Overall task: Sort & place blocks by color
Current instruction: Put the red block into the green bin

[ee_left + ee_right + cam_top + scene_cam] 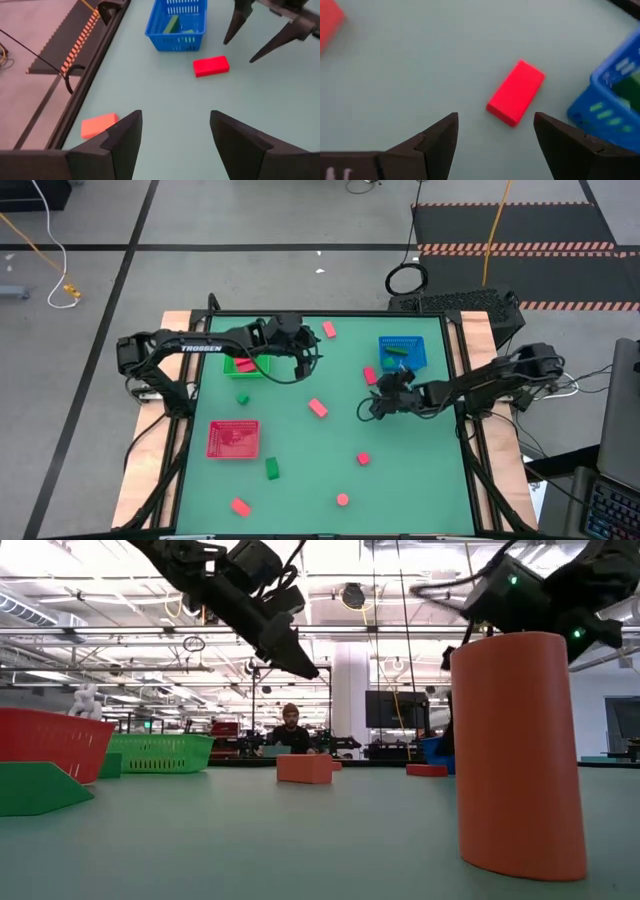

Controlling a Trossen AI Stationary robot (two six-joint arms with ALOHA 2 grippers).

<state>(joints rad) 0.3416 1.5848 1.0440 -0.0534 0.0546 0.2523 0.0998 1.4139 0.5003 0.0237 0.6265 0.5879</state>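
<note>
Table (420, 480) pale green. Trays: green (243, 367), red (232, 439), blue (402, 352). Blocks red/pink (515, 93), dark green (271, 468).

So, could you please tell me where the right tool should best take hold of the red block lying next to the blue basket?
Probably across its two long sides at mid-length, coming straight down. The red block lies flat and apart from the blue basket, leaving both long faces free, and the open right tool hovers just short of it.
</note>
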